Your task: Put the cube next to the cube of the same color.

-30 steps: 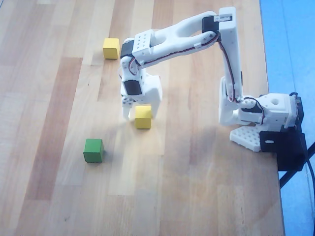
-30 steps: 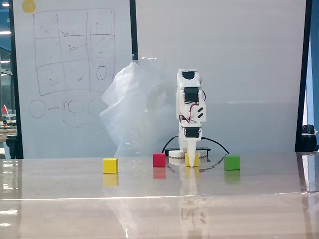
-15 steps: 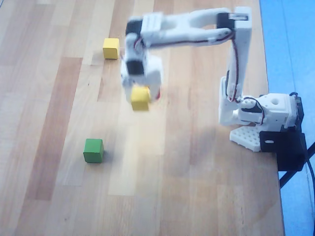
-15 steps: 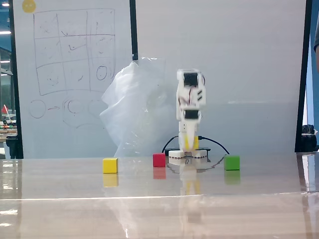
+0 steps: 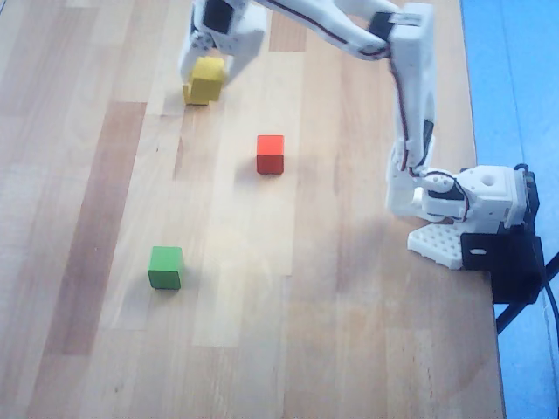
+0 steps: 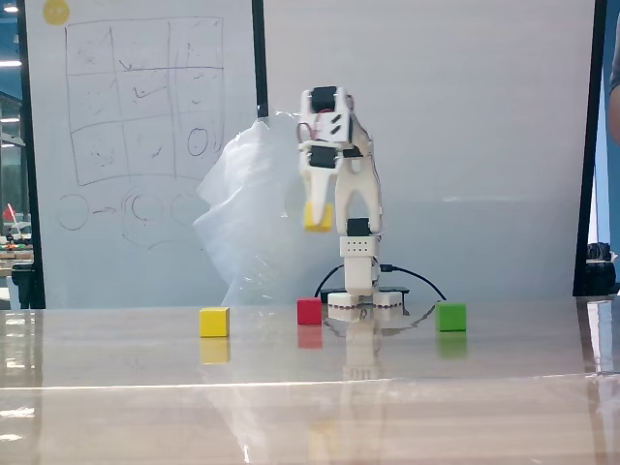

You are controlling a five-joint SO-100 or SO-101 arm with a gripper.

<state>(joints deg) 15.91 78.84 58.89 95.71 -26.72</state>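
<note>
One light, rigid yellow cube [image 6: 318, 216] sits pinched on opposite flat faces in the closed hand [image 6: 319, 217], at twelve o'clock above the bench [image 6: 310, 387].

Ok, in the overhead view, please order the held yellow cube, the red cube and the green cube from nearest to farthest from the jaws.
1. Yellow cube: held between the jaws, at the top of the view.
2. Red cube: on the table, below and to the right.
3. Green cube: lower left, farthest.
</note>
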